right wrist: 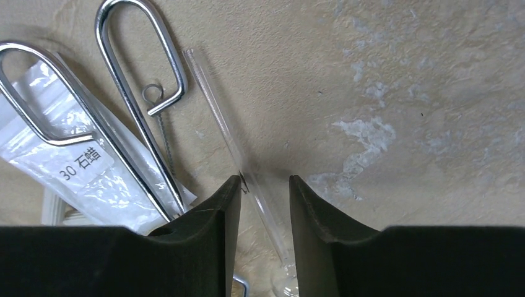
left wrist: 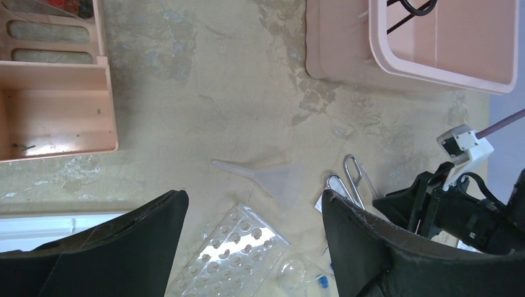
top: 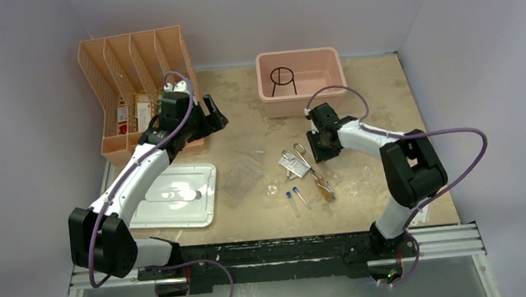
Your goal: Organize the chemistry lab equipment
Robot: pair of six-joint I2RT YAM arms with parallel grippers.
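Left end effector point(left wrist: 254, 197): spread wide, grips nothing; hangs above the desk point(left wrist: 204, 93), right of the pink file rack point(left wrist: 56, 105).
Clear plastic tray point(left wrist: 238, 253): lies flat on the desk, right of the white lid point(top: 178, 195); likely light, stiff and slick; best pinched across an edge.
Funnel point(left wrist: 278, 179): clear, on its side just beyond the tray; probably featherweight; hard to pick out against the desk.
Tiny glass dish point(top: 272, 188): sits near the tray's right corner; fragile, with a low rim and little to pinch.
Blue-capped clear vials point(top: 289, 196): lie near the dish; apt to roll; surest hold probably across the body.
Metal tongs point(right wrist: 124, 93): rest over a labelled plastic bag point(right wrist: 80, 167); rigid, heavier, smooth steel; the crossing point looks like the surest hold.
Test-tube brush point(right wrist: 162, 127): shows a wire loop and stem beside the tongs; brown bristles visible from above.
Right end effector point(right wrist: 260, 185): about a third open, straddles a glass rod point(right wrist: 213, 102) without clamping it.
Glass rod: thin, clear, flat on the desk just right of the tongs; brittle, slippery, prone to roll; calls for a gentle pinch near mid-length.
Hidden: rod's near end blurs below the fingers, shape unclear; barely visible from above.
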